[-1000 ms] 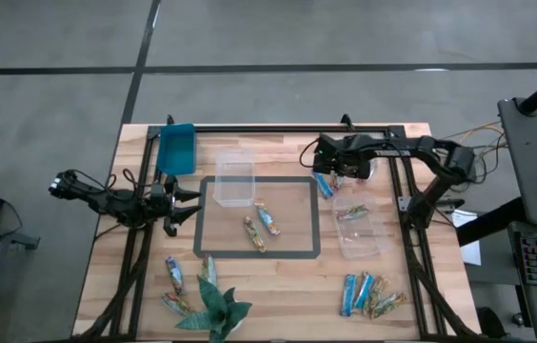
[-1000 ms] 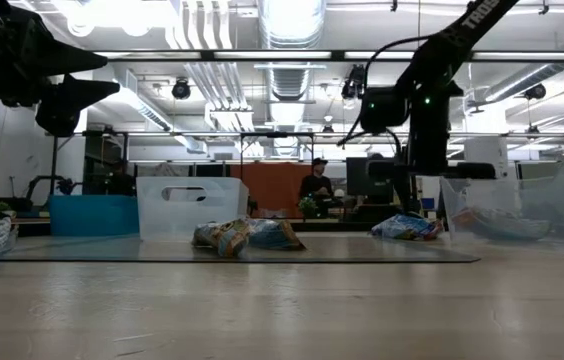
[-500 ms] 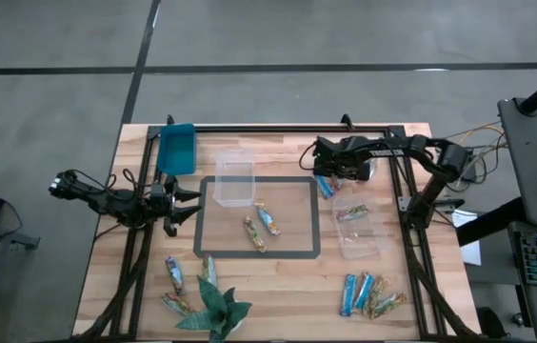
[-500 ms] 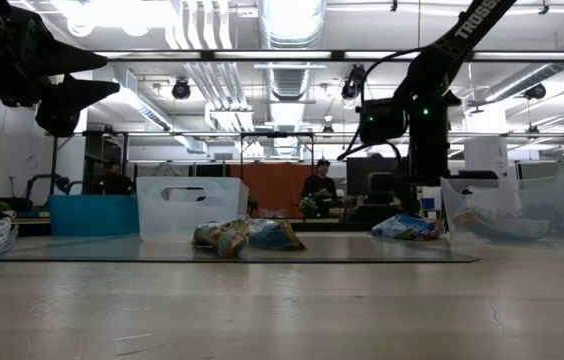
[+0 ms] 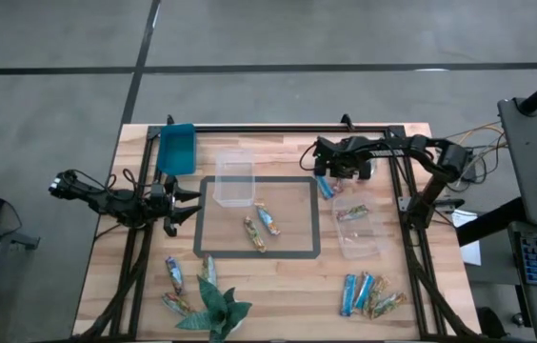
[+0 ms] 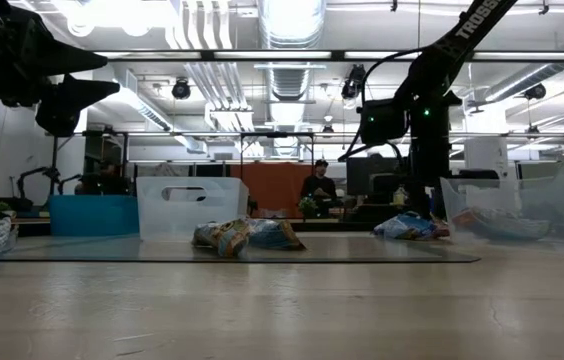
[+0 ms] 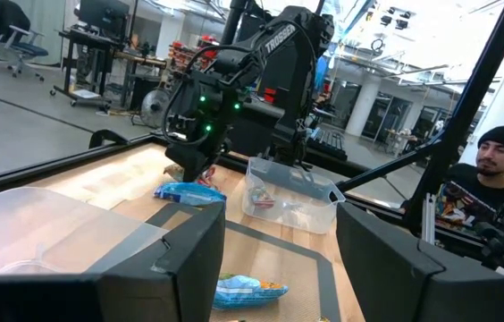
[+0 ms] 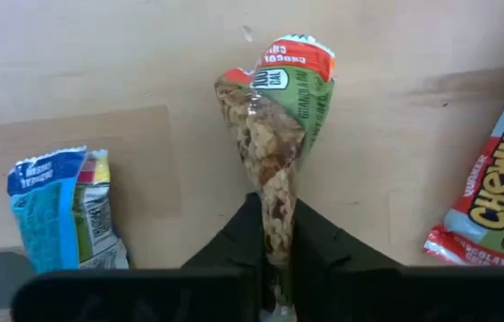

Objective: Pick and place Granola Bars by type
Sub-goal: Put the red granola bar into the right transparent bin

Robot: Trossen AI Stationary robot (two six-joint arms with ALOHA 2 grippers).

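My right gripper [image 5: 331, 173] [image 8: 277, 240] points steeply down at the far right of the table, shut on a granola bar [image 8: 274, 134] in a green and red wrapper. A blue bar [image 8: 60, 210] [image 5: 324, 185] and a red bar [image 8: 493, 197] lie flat on the wood on either side of it. Two more bars [image 5: 261, 227] lie on the clear mat. My left gripper [image 5: 188, 203] [image 7: 279, 259] waits level at the left edge, open, with nothing between its fingers. My right gripper pinches the green and red bar's near end [image 8: 277, 210] between its two fingers, coming from above and slanting along the bar. The wrapper is squeezed narrow at the fingers. The bar's far end [image 8: 292, 58] is over the wood; whether it rests there I cannot tell.
A clear tub [image 5: 233, 178] stands at the mat's far edge, a blue bin [image 5: 176, 148] at far left, and a clear tub [image 5: 362, 238] holding a bar at right. Loose bars lie near left [image 5: 173, 274] and near right [image 5: 364, 293], by a green paper plant [image 5: 216, 310]. A person [image 7: 493, 179] is beyond the table.
My right gripper has stayed over the same spot beside the blue bar, and its fingers have come together on the green and red bar. The bars around it have not moved.
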